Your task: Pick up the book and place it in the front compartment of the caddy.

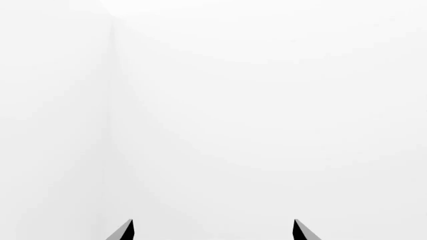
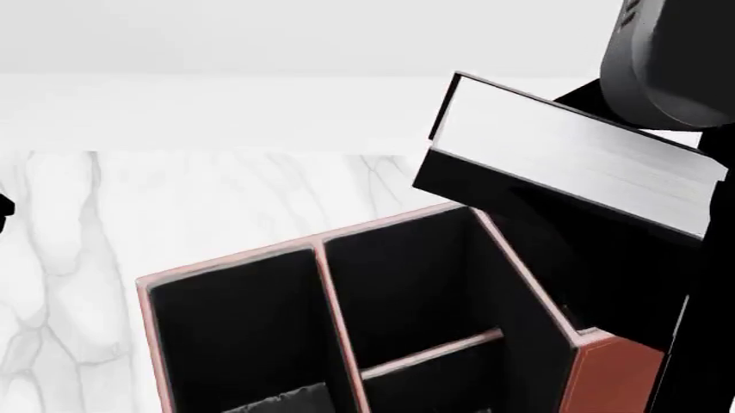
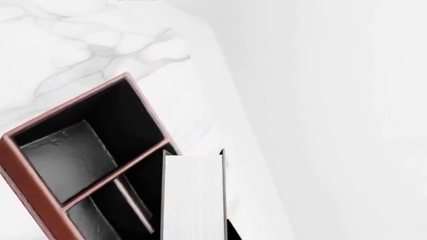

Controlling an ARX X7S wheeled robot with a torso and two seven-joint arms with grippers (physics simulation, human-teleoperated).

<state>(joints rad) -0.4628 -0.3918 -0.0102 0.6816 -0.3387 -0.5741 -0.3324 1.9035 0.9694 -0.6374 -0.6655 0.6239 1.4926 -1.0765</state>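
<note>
Held aloft by the right arm, its pincer mostly hidden, the book (image 2: 574, 159) tilts over the caddy (image 2: 344, 327), beyond the front compartment (image 2: 402, 284); left pincer (image 1: 213, 230) gapes.

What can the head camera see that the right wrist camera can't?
Only the head view shows the dark right arm above the book. Both views show the bare floor of one compartment and the marble table's edge. Both show the book with its white page edges, held up over the reddish-brown caddy and not yet inside it. Only the right wrist view shows the right pincer's fingertips.
</note>
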